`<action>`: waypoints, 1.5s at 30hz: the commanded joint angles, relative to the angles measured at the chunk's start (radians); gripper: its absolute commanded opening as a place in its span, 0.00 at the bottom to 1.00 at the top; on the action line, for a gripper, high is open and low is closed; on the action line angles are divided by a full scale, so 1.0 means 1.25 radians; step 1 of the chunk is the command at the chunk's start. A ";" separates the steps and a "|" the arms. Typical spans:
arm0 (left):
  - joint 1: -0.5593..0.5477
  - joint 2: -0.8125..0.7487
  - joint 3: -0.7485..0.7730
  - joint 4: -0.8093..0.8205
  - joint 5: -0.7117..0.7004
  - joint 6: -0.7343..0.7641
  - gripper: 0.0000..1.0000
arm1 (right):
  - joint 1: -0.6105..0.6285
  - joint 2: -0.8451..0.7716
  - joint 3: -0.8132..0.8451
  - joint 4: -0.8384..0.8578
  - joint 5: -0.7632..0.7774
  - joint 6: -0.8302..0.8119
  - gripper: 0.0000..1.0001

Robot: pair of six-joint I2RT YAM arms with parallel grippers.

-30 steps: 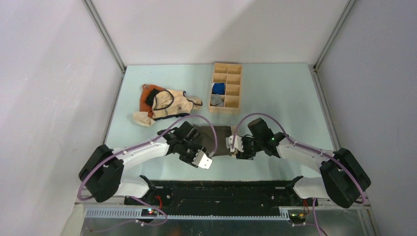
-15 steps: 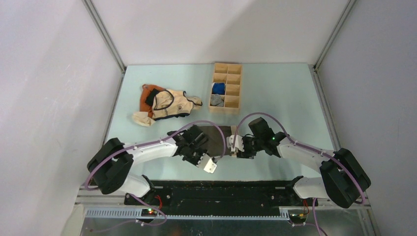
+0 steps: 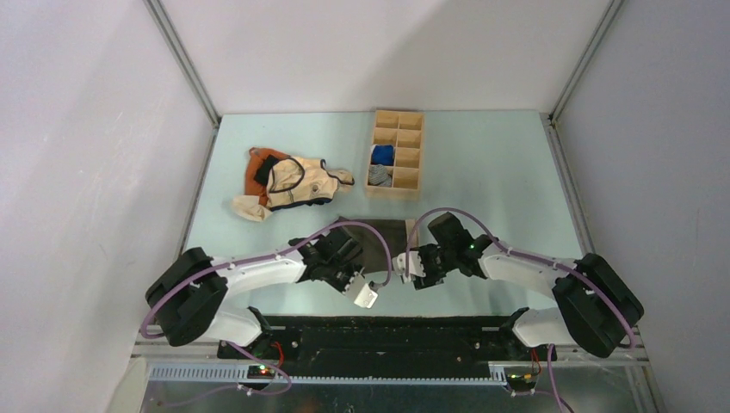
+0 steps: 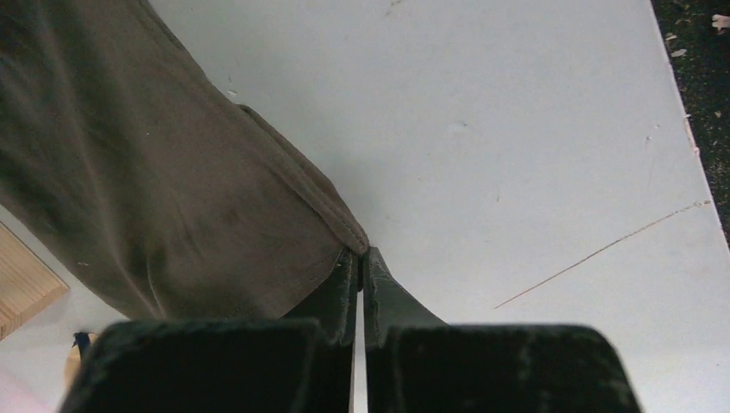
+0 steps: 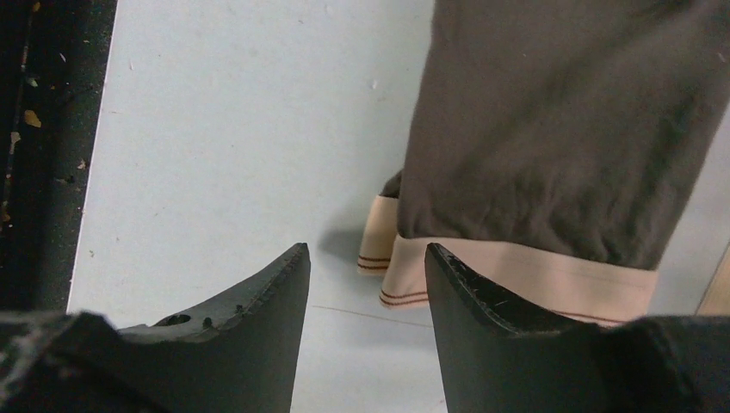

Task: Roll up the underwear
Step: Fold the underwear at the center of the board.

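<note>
Moved: the left arm (image 3: 258,271) has been swung right and toward the near edge since a second ago. The left fingers (image 4: 340,292), spread then, have been brought together. The right arm (image 3: 525,271) has barely been shifted.
Left fingers: pressed together, tips set at the hem corner of the underwear (image 4: 146,172). Whether cloth is caught between them cannot be told.
Right fingers (image 5: 258,318): spread, with nothing between them, held over bare worktop (image 5: 241,129) just beside the waistband (image 5: 516,271).
Underwear: laid flat between the two arms, near the front of the worktop. The box (image 3: 395,153) lies behind it and apart, and the garment (image 3: 288,182) lies to the back left.
Edges: a black strip (image 5: 43,129) is seen along the worktop's near edge, close to both sets of fingers. The stitched hem runs diagonally down to the left fingertips, and one waistband corner is folded out past the dark cloth.
Open room: bare worktop is left to the right of the underwear and behind it as far as the box. The walls stand close to both arms' elbows.
Wrist views only: the hem seam, the brown stripes on the waistband, and a thin scratch (image 4: 603,249) on the worktop are shown.
Top view only: both arms, the box's rolls and the garment are shown, while the fingertips are too small to read.
</note>
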 commanded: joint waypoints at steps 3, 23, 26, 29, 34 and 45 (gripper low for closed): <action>-0.002 -0.001 -0.030 0.009 -0.008 0.011 0.00 | 0.032 0.042 0.004 0.048 0.061 -0.006 0.52; 0.012 -0.013 -0.050 0.032 -0.029 -0.005 0.00 | 0.059 0.090 0.035 -0.082 0.121 -0.045 0.00; 0.023 -0.020 -0.045 0.023 -0.020 -0.044 0.00 | 0.046 0.056 0.075 -0.132 0.057 -0.046 0.00; 0.055 -0.039 -0.021 -0.013 0.012 -0.090 0.00 | 0.030 0.047 0.125 -0.237 0.002 -0.041 0.00; 0.083 -0.089 0.021 -0.109 0.117 -0.119 0.00 | -0.009 0.081 0.223 -0.386 -0.081 -0.014 0.00; 0.121 0.003 0.175 -0.283 0.214 -0.119 0.00 | -0.056 0.139 0.291 -0.486 -0.171 0.039 0.00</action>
